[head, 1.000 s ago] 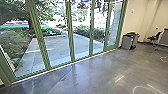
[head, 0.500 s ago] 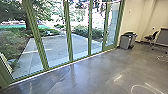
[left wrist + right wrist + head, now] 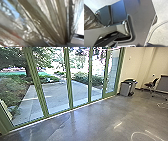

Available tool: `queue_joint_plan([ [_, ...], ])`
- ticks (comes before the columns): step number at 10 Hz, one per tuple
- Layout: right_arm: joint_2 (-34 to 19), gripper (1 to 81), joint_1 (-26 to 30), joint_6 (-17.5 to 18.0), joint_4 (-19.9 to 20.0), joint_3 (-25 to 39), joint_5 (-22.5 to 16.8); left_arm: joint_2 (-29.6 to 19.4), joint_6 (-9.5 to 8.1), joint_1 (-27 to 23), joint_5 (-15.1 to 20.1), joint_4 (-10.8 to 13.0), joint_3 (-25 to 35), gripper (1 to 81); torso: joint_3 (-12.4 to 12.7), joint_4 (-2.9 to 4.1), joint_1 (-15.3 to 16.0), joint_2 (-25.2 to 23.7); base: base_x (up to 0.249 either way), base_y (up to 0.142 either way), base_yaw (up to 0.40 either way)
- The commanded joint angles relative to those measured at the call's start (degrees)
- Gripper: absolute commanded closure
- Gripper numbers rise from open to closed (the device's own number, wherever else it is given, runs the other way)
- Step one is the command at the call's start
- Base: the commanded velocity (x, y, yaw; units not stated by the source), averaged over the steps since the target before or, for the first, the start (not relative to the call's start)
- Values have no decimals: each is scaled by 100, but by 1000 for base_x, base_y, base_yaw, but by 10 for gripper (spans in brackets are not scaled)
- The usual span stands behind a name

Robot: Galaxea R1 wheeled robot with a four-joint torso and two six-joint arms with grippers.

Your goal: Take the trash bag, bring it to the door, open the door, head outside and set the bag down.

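Observation:
A row of glass door panels in green frames point(image 3: 70, 94) stands across the left and middle of the head view. The trash bag point(image 3: 41, 21), shiny, translucent brown, shows close up in the left wrist view with blue and reddish contents behind the film. Its folds draw together at my left gripper point(image 3: 66, 43), which is shut on the gathered plastic. Part of the same bag point(image 3: 90, 20) appears at the edge of the right wrist view, beside the robot's body.
Grey bins point(image 3: 127, 88) stand at the right end of the glass, near the beige wall point(image 3: 137, 64). Farther right are a dark chair point(image 3: 151, 85) and a grey panel point(image 3: 162, 84). A light cable-like loop point(image 3: 140, 135) lies on the floor. Outside are paving point(image 3: 55, 97) and shrubs point(image 3: 85, 78).
The head camera has turned slightly to the right since the earliest frame. Over the last half second its view has hardly altered.

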Motion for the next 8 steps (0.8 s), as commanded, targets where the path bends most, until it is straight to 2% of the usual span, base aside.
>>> queue_joint_plan([
  [1,37,10,208,-54,-74,34,-399,-26,15,-316,418,6,-5,811,0,0,0,0,0,0,0],
  [8,37,10,191,-54,-73,16,-399,-17,41,-316,410,7,-5,811,0,0,0,0,0,0,0],
])
